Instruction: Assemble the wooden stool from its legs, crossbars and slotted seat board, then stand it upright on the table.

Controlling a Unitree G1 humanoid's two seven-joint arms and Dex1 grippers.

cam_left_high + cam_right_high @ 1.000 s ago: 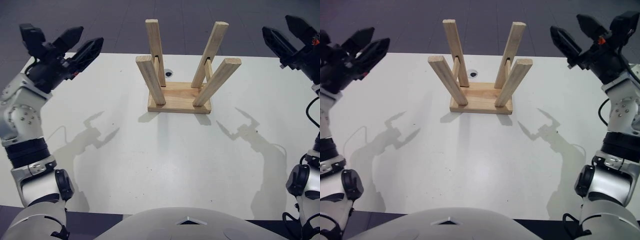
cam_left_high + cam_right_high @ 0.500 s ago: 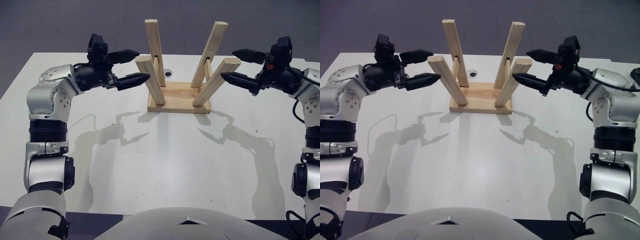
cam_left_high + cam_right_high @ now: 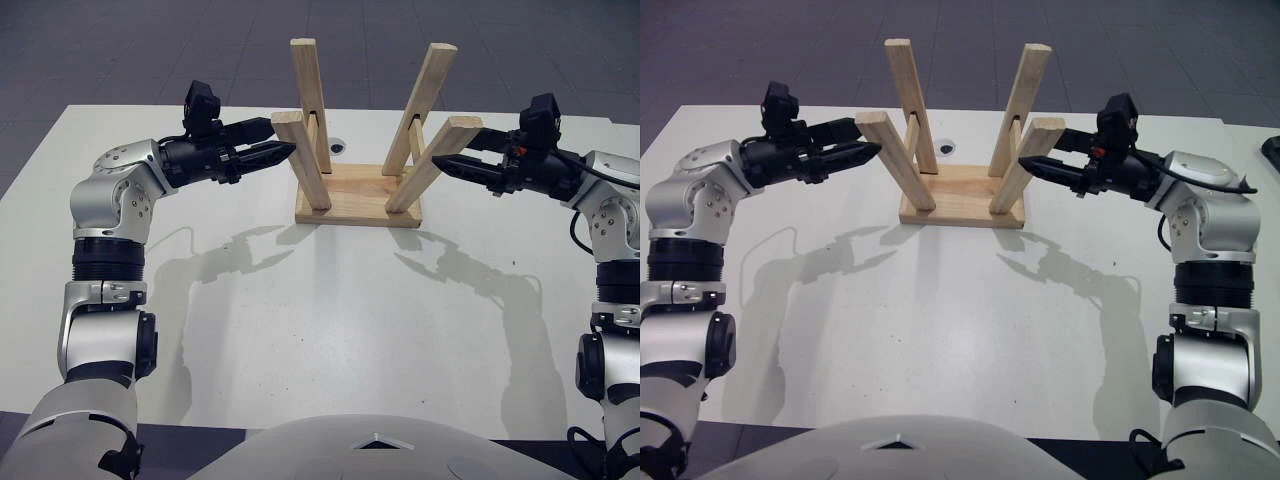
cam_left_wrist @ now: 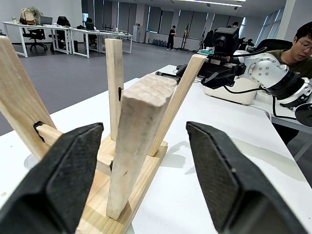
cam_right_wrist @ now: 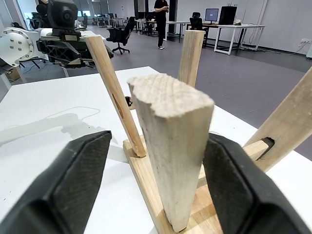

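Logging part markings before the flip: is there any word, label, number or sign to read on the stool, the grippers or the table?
No text can be read anywhere.
Stool: bare wood, no stamp or sticker.
Left gripper and right gripper: plain black, no lettering; a small red patch on the right gripper's body is too small to tell if it carries print.
Table: plain white, no print.
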